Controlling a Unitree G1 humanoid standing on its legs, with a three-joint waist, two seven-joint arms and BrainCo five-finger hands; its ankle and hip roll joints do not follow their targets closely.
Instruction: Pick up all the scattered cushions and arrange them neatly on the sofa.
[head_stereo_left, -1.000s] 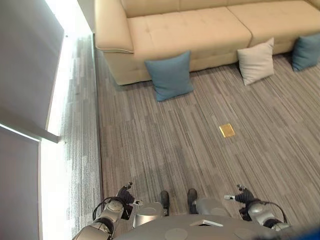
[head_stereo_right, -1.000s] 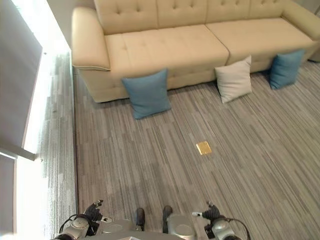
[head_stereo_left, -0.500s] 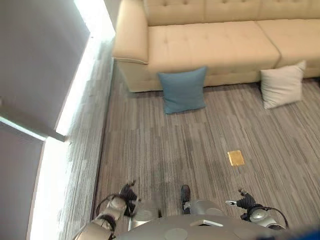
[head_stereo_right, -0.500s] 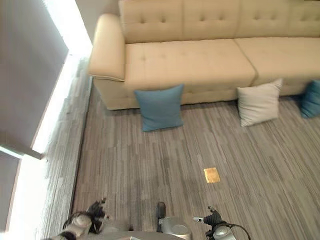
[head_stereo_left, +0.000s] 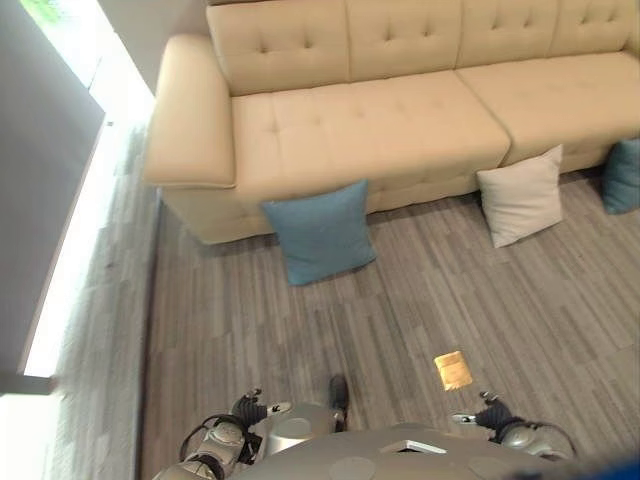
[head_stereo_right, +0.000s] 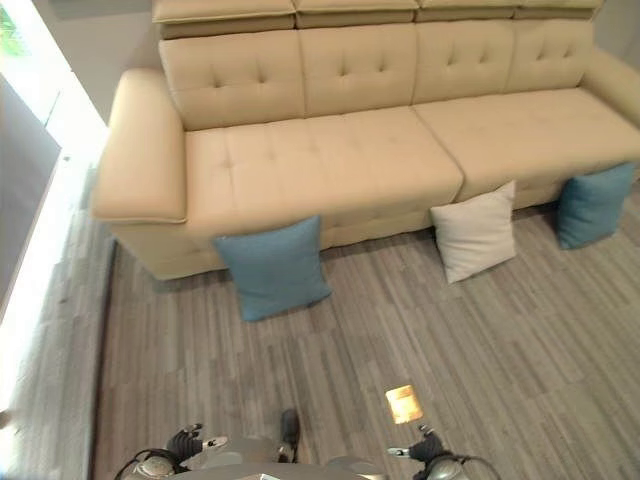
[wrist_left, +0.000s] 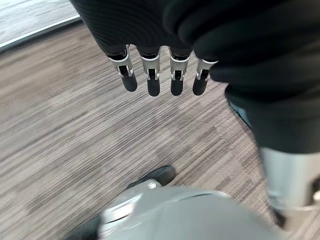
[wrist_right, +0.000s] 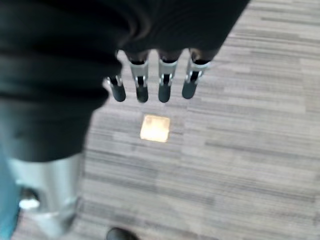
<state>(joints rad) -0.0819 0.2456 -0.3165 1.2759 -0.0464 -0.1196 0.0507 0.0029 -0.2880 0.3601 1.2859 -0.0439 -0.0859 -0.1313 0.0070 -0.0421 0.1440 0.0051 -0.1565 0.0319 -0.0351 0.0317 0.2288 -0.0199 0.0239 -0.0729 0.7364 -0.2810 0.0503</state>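
Observation:
A cream sofa stretches across the far side of the grey striped carpet. Three cushions lean against its front on the floor: a blue cushion at the left, a white cushion in the middle and another blue cushion at the right edge. My left hand hangs low by my side, fingers straight, holding nothing. My right hand hangs the same way over the carpet, open and empty. Both hands are well short of the cushions.
A small brass floor plate is set in the carpet close in front of me, also seen as a brass plate under my right hand. A bright window strip runs along the left wall.
The camera has swung and moved closer: the sofa and cushions now sit more centred and the right blue cushion shows fully. Both hands still hang at my sides.

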